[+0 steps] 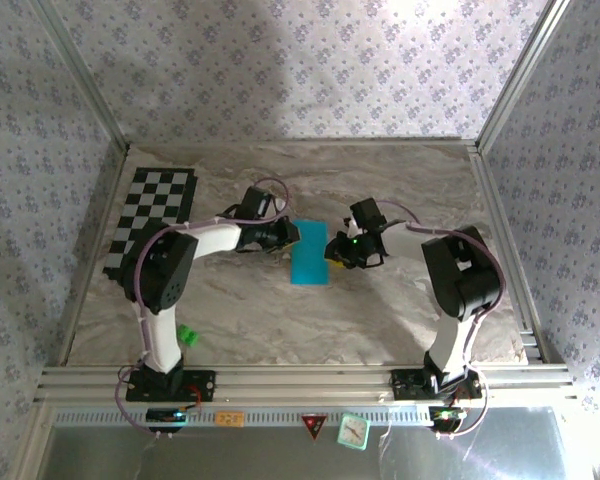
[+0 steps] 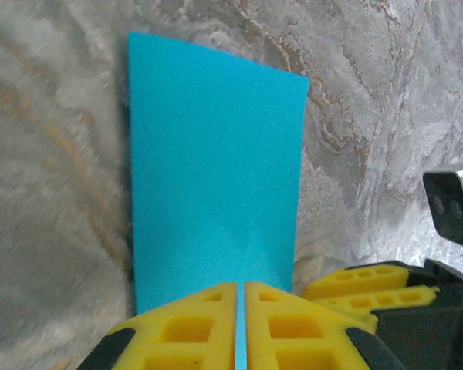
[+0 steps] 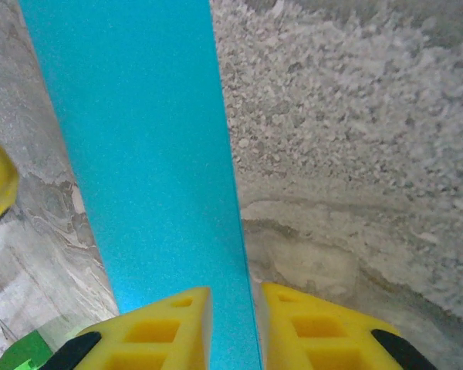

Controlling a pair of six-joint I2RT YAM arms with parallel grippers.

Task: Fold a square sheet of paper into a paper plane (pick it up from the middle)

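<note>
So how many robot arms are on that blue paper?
2. The left arm comes from the left, the left hand at the blue paper's left edge; the right arm from the right, the right hand at its right edge.

Plain cyan paper (image 1: 309, 252) lies flat as a narrow rectangle.

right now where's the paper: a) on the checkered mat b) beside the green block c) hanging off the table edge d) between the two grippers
d: from above, the paper lies with the left gripper at its left edge and the right gripper at its right edge
</note>
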